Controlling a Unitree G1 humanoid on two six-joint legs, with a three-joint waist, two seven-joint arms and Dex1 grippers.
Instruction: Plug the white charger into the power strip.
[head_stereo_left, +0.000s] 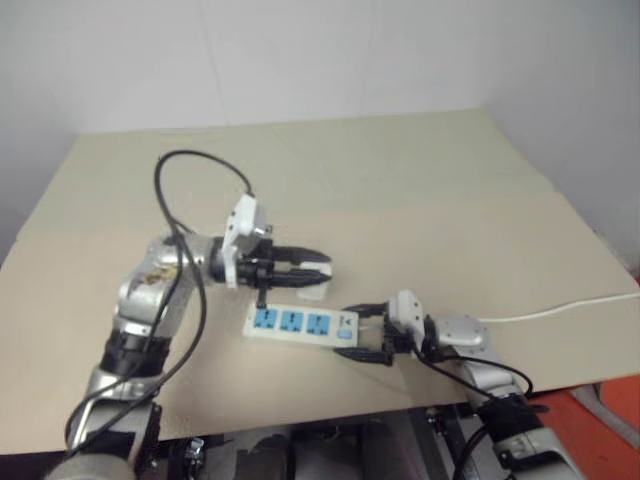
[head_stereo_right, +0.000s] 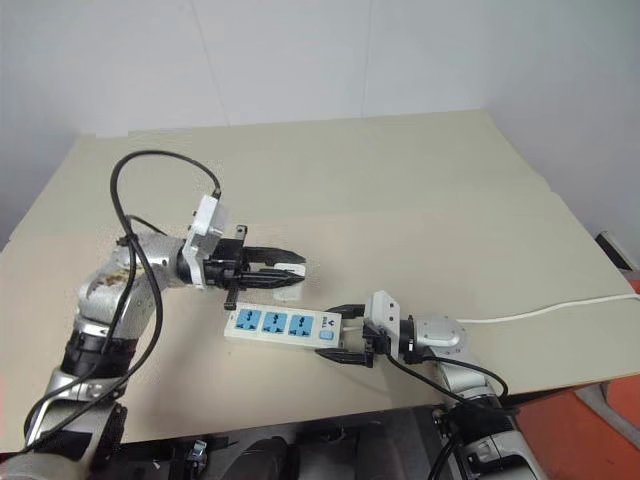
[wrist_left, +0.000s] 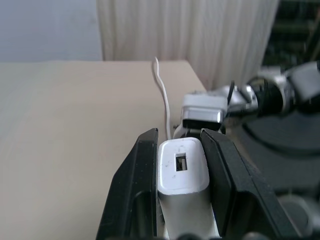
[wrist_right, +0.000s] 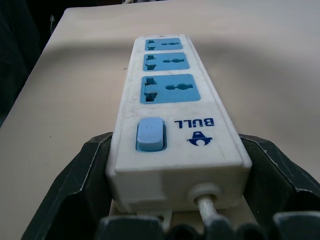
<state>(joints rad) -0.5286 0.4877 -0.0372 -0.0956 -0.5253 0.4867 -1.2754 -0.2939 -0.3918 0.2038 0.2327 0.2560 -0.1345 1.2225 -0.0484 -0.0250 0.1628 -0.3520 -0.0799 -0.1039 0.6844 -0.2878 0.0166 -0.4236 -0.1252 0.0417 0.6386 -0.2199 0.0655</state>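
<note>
Jaws around scuffed white charger (wrist_left: 182, 172)

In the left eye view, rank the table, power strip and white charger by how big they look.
1. Table, by far the largest.
2. Power strip, a bar held at its switch end by the right hand.
3. White charger, partly hidden in the left hand.

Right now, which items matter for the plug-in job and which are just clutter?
Job:
- small white boxy charger, clamped in left gripper
- long white power strip with blue sockets, switch end between right gripper fingers

Lying about:
- beige tabletop; nothing else loose
</note>
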